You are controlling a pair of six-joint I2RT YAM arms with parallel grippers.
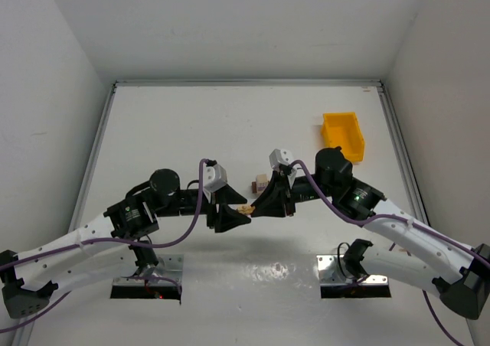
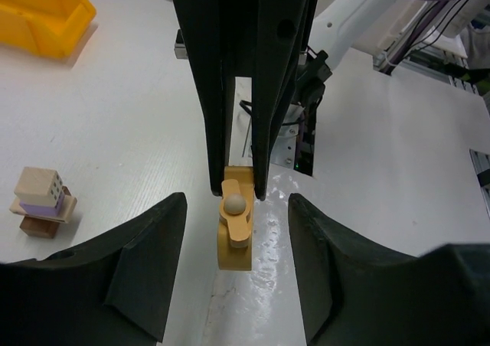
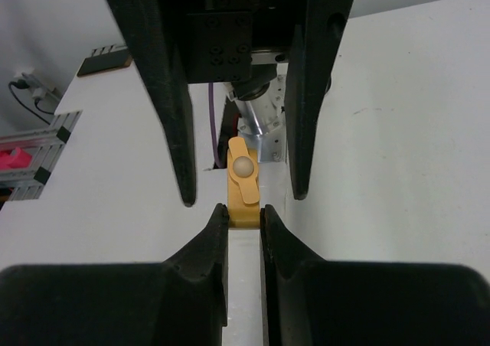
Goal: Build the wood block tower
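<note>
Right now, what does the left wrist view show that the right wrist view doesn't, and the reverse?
Only the left wrist view: the small block stack standing on the table, and the yellow bin beyond it. Only the right wrist view: a black cable off the table's edge. Both: the tan piece with its pale knob, pinched between the right fingers, with the left fingers open on either side of it, not touching.

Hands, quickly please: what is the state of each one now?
Left hand: open, one finger on each side of the tan piece, not gripping it.
Right hand: closed on the tan piece.
</note>
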